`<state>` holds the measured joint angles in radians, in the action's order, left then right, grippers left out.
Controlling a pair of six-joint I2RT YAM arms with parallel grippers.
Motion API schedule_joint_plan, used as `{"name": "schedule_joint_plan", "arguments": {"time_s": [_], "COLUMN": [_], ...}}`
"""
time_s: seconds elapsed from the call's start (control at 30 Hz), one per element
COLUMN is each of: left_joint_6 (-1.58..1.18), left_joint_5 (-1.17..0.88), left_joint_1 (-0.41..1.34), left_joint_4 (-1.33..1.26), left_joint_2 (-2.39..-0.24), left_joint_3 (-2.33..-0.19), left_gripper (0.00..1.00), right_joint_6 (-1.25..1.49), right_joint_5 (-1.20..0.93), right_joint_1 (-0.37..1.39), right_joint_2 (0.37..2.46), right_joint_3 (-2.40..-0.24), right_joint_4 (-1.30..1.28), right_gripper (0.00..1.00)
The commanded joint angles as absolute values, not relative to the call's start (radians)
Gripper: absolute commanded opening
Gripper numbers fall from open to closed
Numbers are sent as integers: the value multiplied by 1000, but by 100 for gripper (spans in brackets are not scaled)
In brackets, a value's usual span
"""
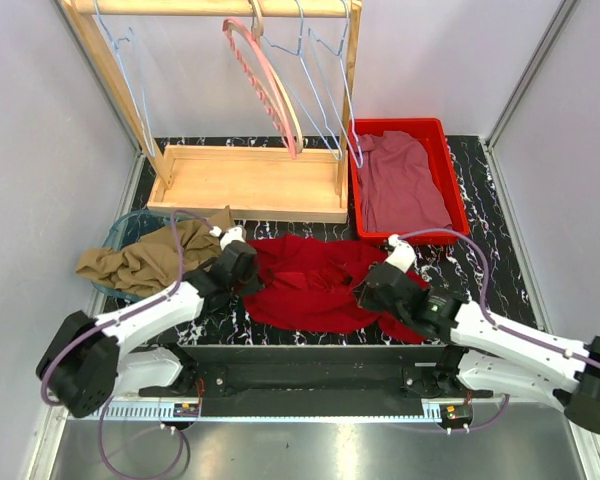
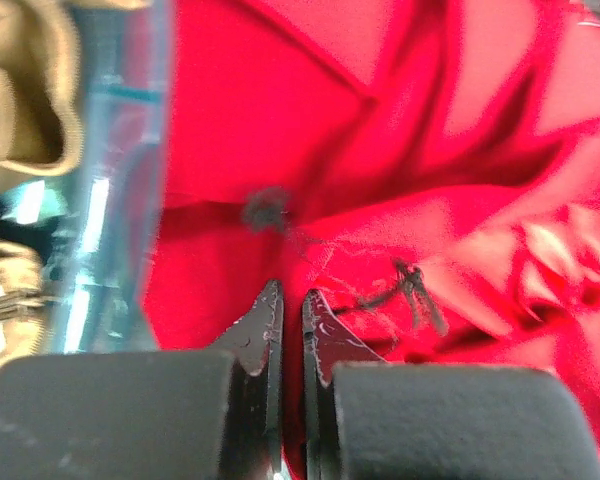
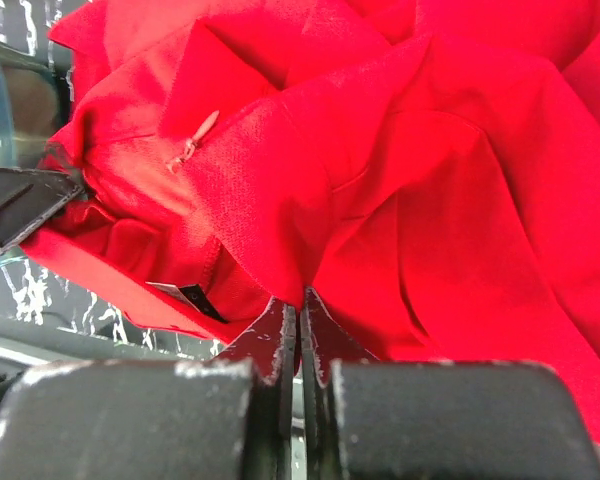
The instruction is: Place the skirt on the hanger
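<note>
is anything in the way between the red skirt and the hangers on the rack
Nothing visible blocks it. The red skirt lies just in front of the rack's wooden base, with the hangers hanging above that base. The red bin sits off to the right, the tan cloth to the left.

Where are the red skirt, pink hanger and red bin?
red skirt (image 1: 310, 285): top external view, middle of the crumpled fabric.
pink hanger (image 1: 278, 100): top external view, its curved arm.
red bin (image 1: 454, 178): top external view, right wall.
</note>
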<state>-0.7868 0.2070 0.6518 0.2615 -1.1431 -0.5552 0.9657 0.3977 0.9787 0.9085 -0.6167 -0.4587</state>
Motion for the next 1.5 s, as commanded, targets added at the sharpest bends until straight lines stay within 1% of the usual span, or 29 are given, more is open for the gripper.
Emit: {"name": "schedule_joint_plan", "arguments": {"time_s": [0.0,0.1,0.27,0.43,0.63,0.73,0.77,0.8,0.87,0.9,1.0,1.13,1.33,1.43,1.47], "left_joint_6": [-822,-834,-870,-862,-801,-750,-721,-713,-710,-707,-677,-637,-612,-612,-617], "left_joint_5": [472,549,555,484,378,313,299,287,276,272,197,66,46,34,40], "left_joint_1": [617,606,537,402,391,393,393,393,393,393,391,400,428,431,433], "left_joint_4": [369,422,454,453,411,396,388,390,388,387,344,275,256,259,271], "left_joint_2": [-1253,-1302,-1304,-1250,-1135,-1063,-1028,-1013,-982,-977,-982,-991,-999,-1040,-1051], "left_joint_3": [-591,-617,-632,-618,-601,-595,-594,-592,-592,-592,-589,-577,-598,-612,-617], "left_gripper": [0,0,0,0,0,11,22,28,46,61,70,73,75,70,59], "right_joint_6": [928,920,893,870,859,858,857,854,851,856,877,885,876,884,888], "right_joint_5": [423,403,408,423,403,385,374,367,359,357,350,336,314,313,313], "right_joint_1": [965,963,963,963,963,965,965,965,963,963,963,965,965,963,963], "right_joint_2": [977,1015,1080,1156,1190,1178,1177,1175,1178,1181,1201,1247,1292,1286,1279], "right_joint_3": [-657,-663,-684,-730,-753,-732,-715,-706,-692,-674,-646,-632,-634,-624,-617], "right_joint_4": [-442,-396,-350,-331,-333,-339,-339,-339,-342,-344,-339,-319,-305,-304,-307], "right_gripper": [0,0,0,0,0,0,0,0,0,0,0,0,0,0,0]}}
